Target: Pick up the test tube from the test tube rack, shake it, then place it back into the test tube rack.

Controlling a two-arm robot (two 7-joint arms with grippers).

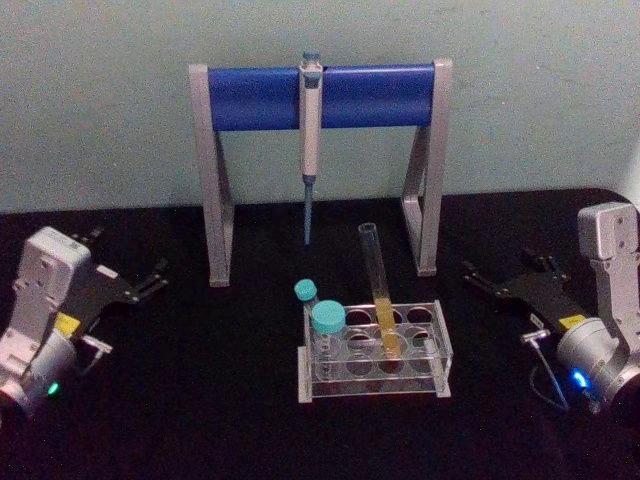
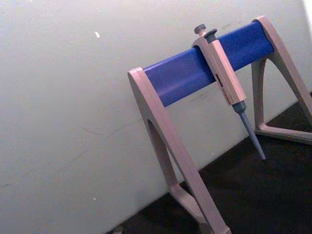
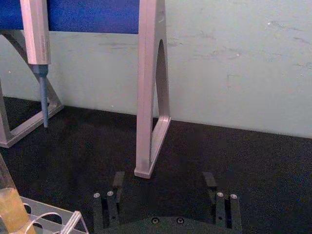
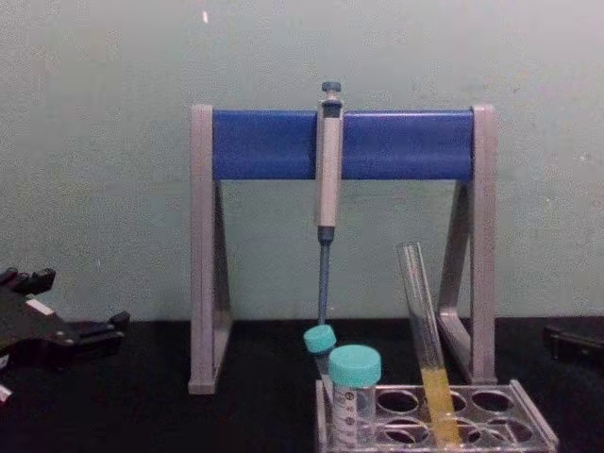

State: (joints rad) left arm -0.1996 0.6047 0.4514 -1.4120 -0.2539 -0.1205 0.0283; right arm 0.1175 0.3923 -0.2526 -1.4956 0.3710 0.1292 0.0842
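Test tube (image 1: 378,290) stands at centre-bottom of the head view, leaning in a back-row hole of the test tube rack (image 1: 440,350), its open mouth tipped toward the upper left and its yellow-orange liquid low in the glass. Two teal-capped vials (image 1: 322,320) sit in the rack's left end, just beside the tube.

Left gripper (image 1: 150,284) rests at the left edge of the head view, fingers spread and holding nothing. Right gripper (image 1: 482,280) sits at the right edge, well apart from the rack, jaws wide open and empty, as its own wrist view confirms (image 3: 163,181).

Risks from here, as I judge them:
- The tube is slim, smooth and tilted; a grasp lined up for an upright tube could meet it off-centre and let it slip or twist.
- Pinching too low could bump the rack's top plate or the nearer vial and drag the light rack across the black table (image 1: 200,400).
- With no cap, hard shaking could throw liquid out.
- The pipette (image 1: 310,130) hanging from the grey-and-blue stand (image 1: 425,180) behind leaves limited room overhead for lifting.
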